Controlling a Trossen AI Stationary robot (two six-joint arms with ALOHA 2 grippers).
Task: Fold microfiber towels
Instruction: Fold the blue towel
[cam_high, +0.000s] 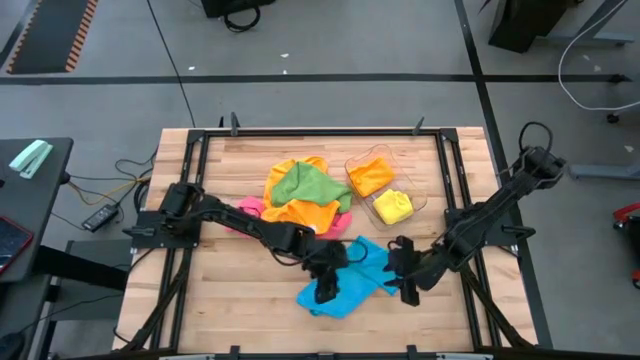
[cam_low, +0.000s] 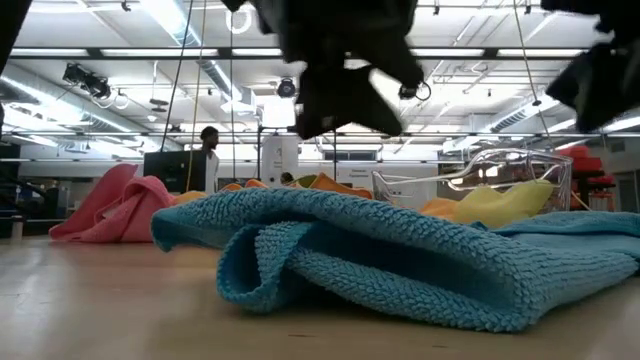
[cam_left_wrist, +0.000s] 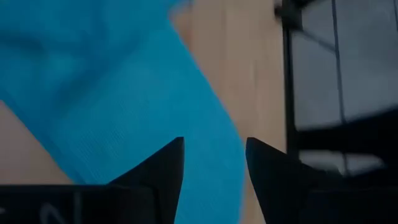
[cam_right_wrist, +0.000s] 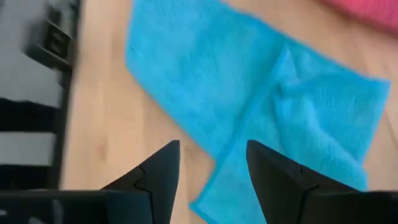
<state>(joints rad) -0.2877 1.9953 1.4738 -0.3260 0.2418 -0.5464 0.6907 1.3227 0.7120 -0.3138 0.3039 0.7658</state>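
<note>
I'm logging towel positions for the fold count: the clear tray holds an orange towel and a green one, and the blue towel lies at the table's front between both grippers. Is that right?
Not quite. In the high view the clear tray holds an orange towel and a yellow towel, not a green one; the green towel lies on the pile beside the tray. The blue towel does lie at the table's front between both grippers.
</note>
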